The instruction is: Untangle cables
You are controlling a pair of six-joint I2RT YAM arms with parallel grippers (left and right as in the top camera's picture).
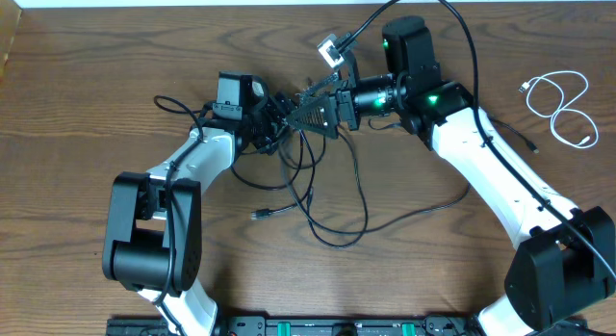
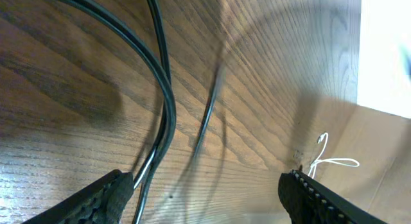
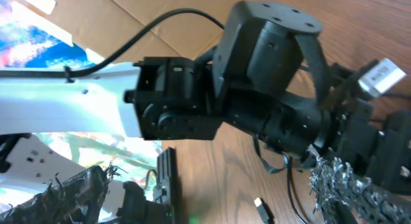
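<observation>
- Cables: the black cables (image 1: 337, 245) are lying tangled in the middle of the bench (image 1: 77, 86); the white cable (image 1: 563, 107) is looping at the far right.
- Left jaws are gaping wide, with black cables just beside one finger (image 2: 106, 195).
- Right jaws are gaping wide too.

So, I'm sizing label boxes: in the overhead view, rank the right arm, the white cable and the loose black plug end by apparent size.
1. right arm
2. white cable
3. black plug end, clearly the smallest
</observation>
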